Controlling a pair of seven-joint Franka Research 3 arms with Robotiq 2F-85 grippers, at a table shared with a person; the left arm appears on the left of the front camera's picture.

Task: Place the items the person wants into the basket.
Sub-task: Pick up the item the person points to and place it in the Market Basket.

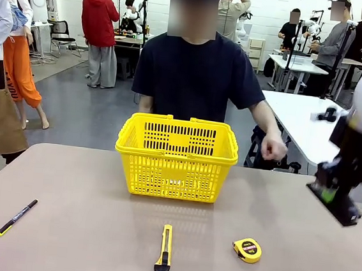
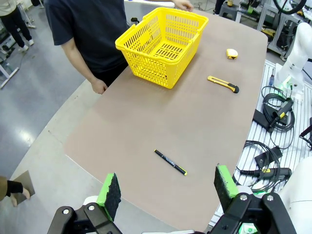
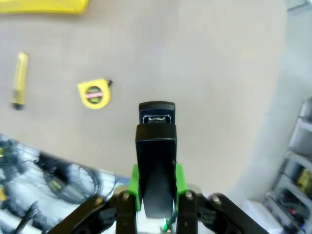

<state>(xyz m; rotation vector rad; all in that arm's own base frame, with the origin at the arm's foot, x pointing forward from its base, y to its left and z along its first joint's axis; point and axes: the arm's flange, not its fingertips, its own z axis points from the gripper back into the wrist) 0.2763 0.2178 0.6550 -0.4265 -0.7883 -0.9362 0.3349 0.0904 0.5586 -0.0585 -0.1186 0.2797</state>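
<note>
**Stapler gripped, basket yet to be reached**

The right pincer [image 3: 156, 179] is clamped shut on the black stapler [image 3: 156, 141], which lies lengthwise between the green pads [image 3: 134, 178] and juts out past them. It hangs clear above the table [image 1: 95, 230], near its right edge.

The yellow basket [image 1: 174, 173] sits well apart from the pincer, off to its left and farther across the table. The tape measure [image 1: 247, 249] lies on the table below the pincer, on the basket side.

The step in hand looks like carrying the stapler over. It would go best if the arm travels above the rim, stops over the basket's open middle, lowers inside and only then lets go. The person's hand [image 1: 273, 146] hovers between pincer and basket, so the path should give it room.

The left pincer [image 2: 165, 187] stands wide open and empty, high above the pen [image 2: 170, 162].
</note>
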